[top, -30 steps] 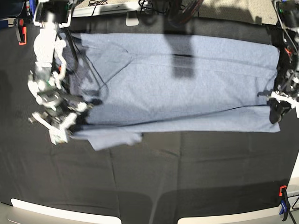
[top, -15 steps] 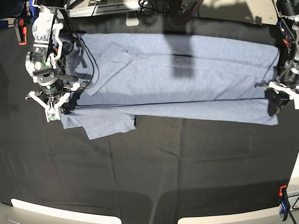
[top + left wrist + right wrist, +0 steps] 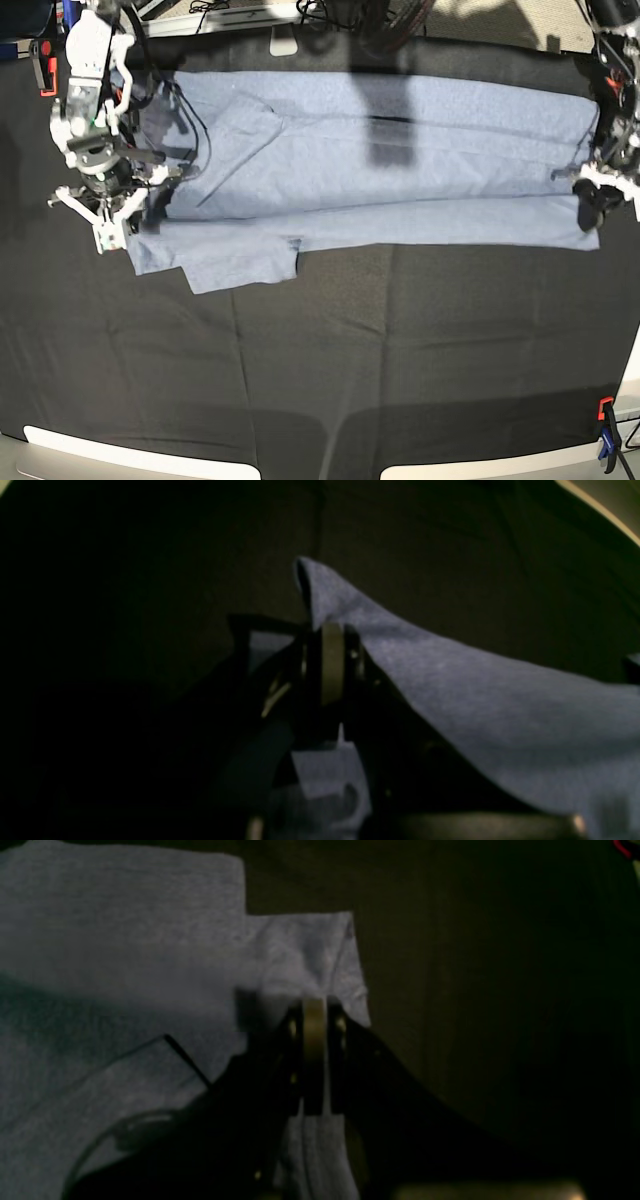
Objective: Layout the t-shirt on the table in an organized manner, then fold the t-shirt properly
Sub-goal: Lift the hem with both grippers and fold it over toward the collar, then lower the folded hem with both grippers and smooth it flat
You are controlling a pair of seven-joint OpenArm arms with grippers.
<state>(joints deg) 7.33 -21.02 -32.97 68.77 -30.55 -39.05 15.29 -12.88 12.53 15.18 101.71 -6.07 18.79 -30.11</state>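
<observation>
Two grippers pinching the t-shirt on my bench.
I see the left gripper and right gripper with fingers clamped on opposite ends of its folded near edge.

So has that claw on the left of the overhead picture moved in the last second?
Yes. The right gripper has carried its edge of the t-shirt up the picture, toward the far orange clamp.
</observation>
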